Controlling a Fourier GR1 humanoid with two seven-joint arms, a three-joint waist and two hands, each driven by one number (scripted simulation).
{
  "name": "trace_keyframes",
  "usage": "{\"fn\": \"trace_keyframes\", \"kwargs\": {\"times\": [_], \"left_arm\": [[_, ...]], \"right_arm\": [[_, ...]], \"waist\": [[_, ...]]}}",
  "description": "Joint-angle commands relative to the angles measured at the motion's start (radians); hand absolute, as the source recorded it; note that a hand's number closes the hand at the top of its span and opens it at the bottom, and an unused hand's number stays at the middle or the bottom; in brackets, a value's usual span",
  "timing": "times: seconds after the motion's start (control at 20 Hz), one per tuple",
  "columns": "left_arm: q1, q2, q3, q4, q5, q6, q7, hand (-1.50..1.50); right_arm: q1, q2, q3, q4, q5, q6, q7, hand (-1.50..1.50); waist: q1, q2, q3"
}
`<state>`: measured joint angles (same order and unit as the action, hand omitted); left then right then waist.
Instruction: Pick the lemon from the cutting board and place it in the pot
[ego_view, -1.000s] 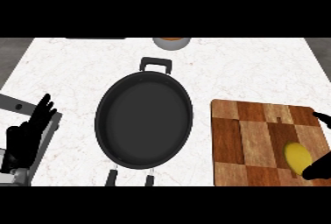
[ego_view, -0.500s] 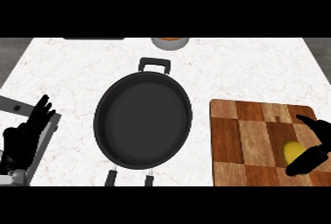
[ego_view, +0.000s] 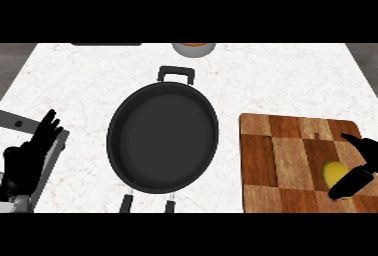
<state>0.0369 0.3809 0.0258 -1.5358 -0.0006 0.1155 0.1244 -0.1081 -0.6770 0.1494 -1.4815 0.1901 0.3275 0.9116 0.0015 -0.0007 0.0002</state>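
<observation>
The robot's black right hand (ego_view: 356, 172) is now curling around the small yellow lemon (ego_view: 334, 172) on the wooden cutting board (ego_view: 284, 165), having closed in; lifting comes next.

The left hand (ego_view: 29, 157) is resting open.

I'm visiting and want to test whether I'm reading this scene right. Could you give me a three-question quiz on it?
1. True or false: the lemon already lies in the pot.
2. Which hand is at the lemon: A) left hand, B) right hand?
3. What does the lemon rest on?

Key: 1. False, the pot holds nothing. 2. B; its fingers and thumb curl round the lemon. 3. The cutting board.
</observation>
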Motion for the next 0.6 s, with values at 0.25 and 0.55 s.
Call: {"fn": "trace_keyframes", "kwargs": {"times": [0.25,0.55], "left_arm": [[0.018,-0.016,0.060,0.009,-0.017,-0.058,-0.033,0.00],[0.053,-0.079,0.037,-0.029,-0.073,-0.028,-0.031,0.00]], "right_arm": [[0.074,0.056,-0.019,-0.014,0.098,0.075,-0.059,1.50],[0.050,0.093,-0.036,0.025,0.173,0.080,-0.162,1.50]], "waist": [[-0.001,0.000,0.000],[-0.001,0.000,0.000]]}}
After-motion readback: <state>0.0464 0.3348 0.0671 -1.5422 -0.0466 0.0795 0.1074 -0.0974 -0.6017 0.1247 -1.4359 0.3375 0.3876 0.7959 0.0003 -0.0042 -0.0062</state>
